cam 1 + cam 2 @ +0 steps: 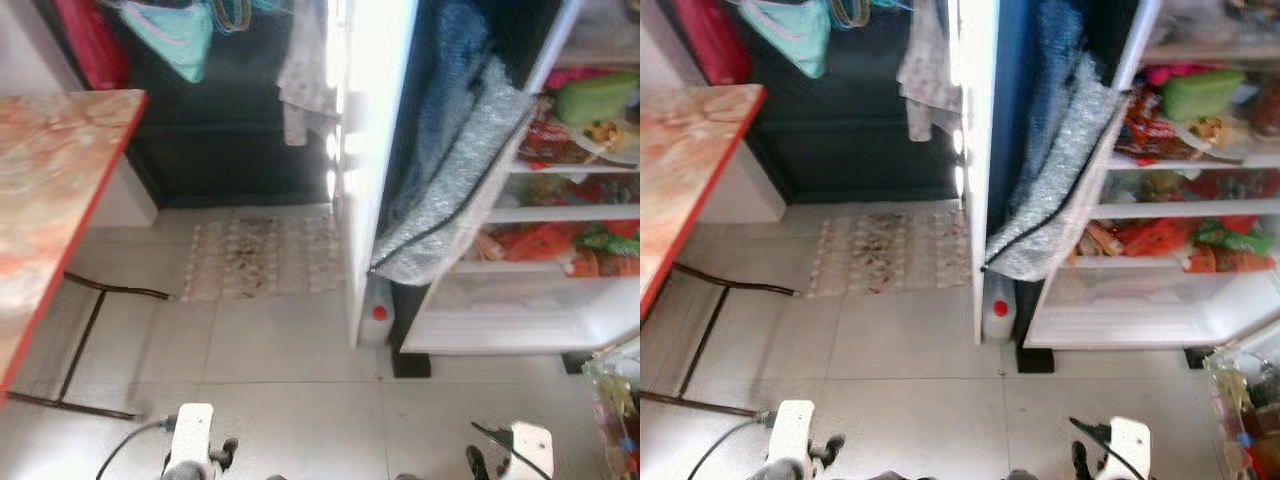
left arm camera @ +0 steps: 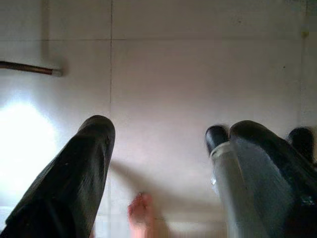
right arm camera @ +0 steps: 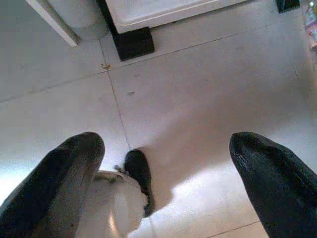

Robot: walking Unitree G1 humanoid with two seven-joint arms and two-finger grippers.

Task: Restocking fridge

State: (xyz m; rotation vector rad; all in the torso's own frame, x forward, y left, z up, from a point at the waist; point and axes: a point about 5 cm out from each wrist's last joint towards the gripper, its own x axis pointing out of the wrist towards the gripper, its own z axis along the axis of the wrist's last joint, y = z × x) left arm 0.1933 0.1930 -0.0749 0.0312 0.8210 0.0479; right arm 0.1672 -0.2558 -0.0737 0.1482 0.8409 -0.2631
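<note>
Pale tiled floor (image 1: 280, 370) bearing a patterned mat (image 1: 262, 255) before the dark doorway, a red-capped jug (image 1: 999, 310) at the open fridge's (image 1: 1130, 320) foot, and the red-edged table's (image 1: 50, 190) dark metal legs (thin tubing).

The fridge (image 1: 600, 330) runs off the right edge, and its shelved food (image 1: 560, 245) is too blurred to name. A silver cover (image 1: 450, 190) hangs beside the shelves. The bench (image 1: 50, 190) is cut by the left edge. Both arms (image 1: 195, 440) are cropped at the bottom edge.
</note>
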